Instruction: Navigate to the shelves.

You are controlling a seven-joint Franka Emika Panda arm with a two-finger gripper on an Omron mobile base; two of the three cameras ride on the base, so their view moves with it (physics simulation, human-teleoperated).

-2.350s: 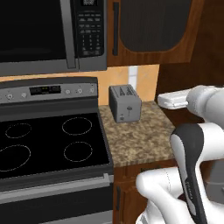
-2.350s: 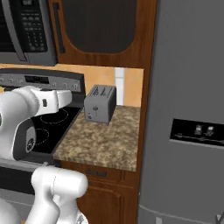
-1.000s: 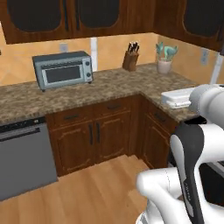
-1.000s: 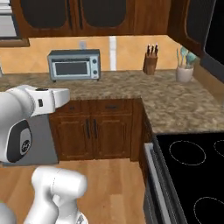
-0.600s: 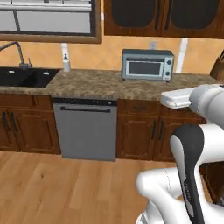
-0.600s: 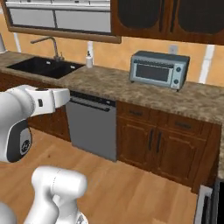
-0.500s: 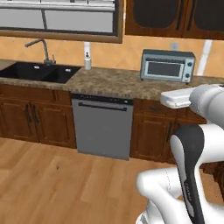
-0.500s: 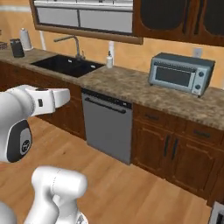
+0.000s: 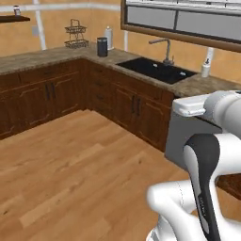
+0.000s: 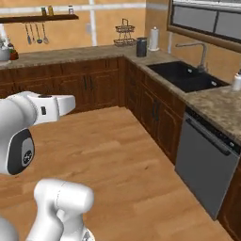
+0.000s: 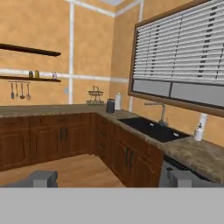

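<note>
The shelves point(image 10: 40, 18) hung well ahead on the orange wall; with its gripper point(image 11: 109, 178) spread and empty, the base had open floor around it, well clear of the corner cabinets point(image 10: 141, 96).

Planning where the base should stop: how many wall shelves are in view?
2: a lower shelf carrying small jars, with utensils hanging beneath, and an upper shelf above it. Both run past the frame's left edge.
</note>
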